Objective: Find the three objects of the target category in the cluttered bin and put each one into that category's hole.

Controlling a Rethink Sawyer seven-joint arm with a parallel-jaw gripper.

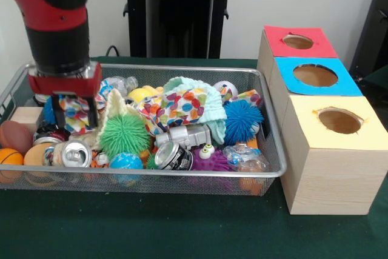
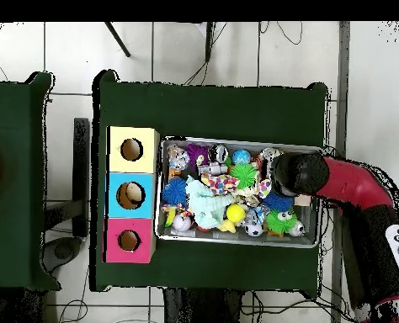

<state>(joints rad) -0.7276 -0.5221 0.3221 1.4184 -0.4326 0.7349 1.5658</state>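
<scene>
Where green table (image 1: 182,228) stands, tiled floor (image 2: 236,50)

Silver wire-mesh bin (image 1: 267,171); pale matt wooden boxes (image 1: 330,180); shiny metal cans (image 1: 173,156); spiky rubbery green ball (image 1: 124,136); dotted cloth (image 1: 176,106).

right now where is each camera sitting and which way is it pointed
Front view: sits at the side of the table with the robot to its left, looking at the bin and the three wooden boxes; the arm comes down at the left, its gripper in the clutter, fingers apart.
Overhead view: sits above, looking straight down; the arm enters from the lower right and hides the gripper.
Both show the bin, the boxes and the green spiky ball.
</scene>
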